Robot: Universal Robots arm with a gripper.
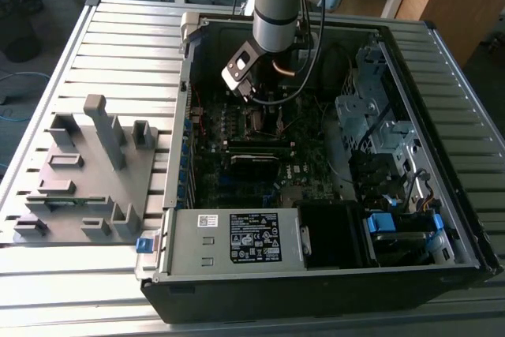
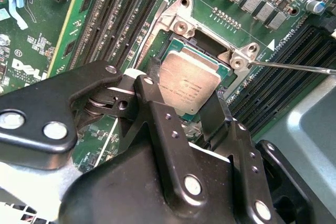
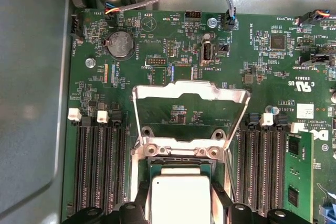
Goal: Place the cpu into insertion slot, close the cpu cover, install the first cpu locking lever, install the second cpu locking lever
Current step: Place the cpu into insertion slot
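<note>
Slatted table bears computer case and grey fixture.

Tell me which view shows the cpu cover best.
The first wrist view: the cover stands swung open, its whole silver frame and cut-out centre facing the camera. The second wrist view catches the metal at its hinge edge; in the exterior view the arm hangs over that spot.

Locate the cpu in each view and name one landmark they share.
Exterior view: too small to pick out; the gripper hangs over the motherboard there.
Second wrist view: the cpu is held between the gripper's fingers, over the insertion slot.
First wrist view: the cpu lies beside the hinge of the open cpu cover.
Shared landmark: the gripper.
</note>
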